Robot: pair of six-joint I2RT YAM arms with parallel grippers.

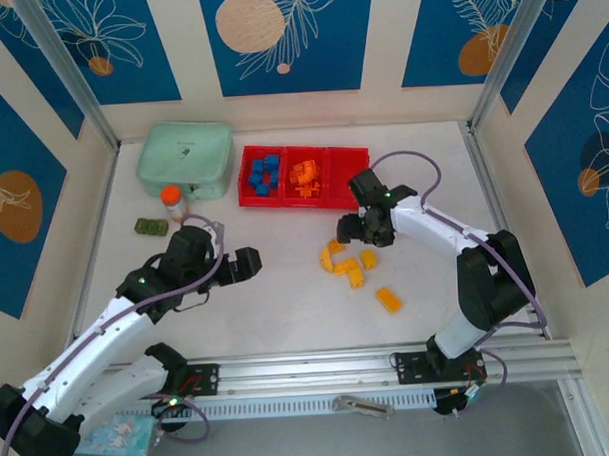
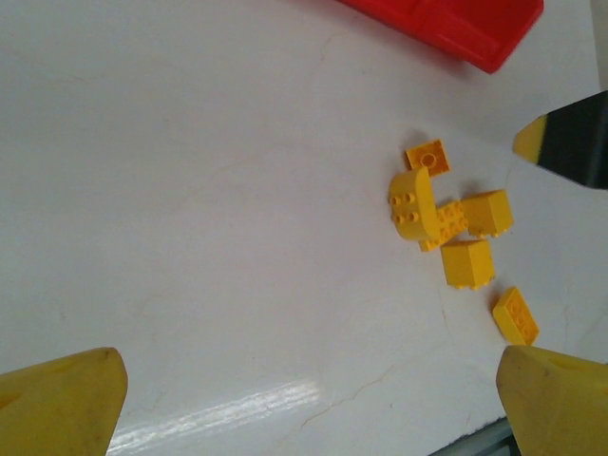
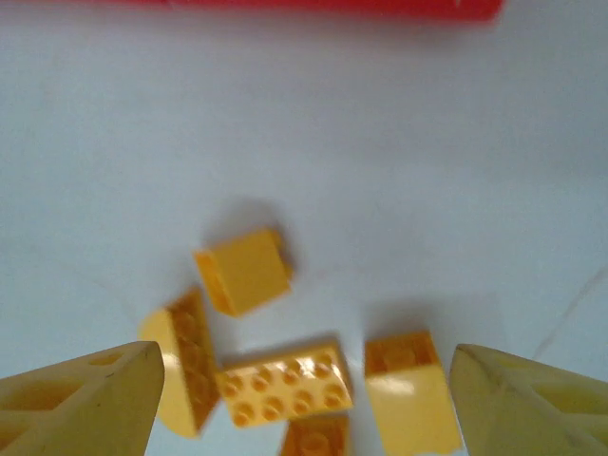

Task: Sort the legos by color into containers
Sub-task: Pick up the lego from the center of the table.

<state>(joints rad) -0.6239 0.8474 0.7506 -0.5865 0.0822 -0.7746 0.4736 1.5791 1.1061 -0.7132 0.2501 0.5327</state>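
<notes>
Right jaws: your right gripper [image 3: 304, 404] is spread and empty, low over the yellow legos [image 3: 285, 385].
Left jaws: your left gripper [image 1: 244, 264] is released and holds nothing, with bare table to its right.
Tray: the red containers [image 1: 350, 198] lie far of the pile, with blue legos [image 1: 264, 173] left and orange legos [image 1: 305, 176] middle.
Cut off: the nearest brick runs off the right wrist view's bottom edge, and the studs are blurred.

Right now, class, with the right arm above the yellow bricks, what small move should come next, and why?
Probably lower the right gripper so its open fingers straddle the studded yellow brick, then close. Other yellow bricks lie loose on the table, and the red tray's right compartment looks empty.
</notes>
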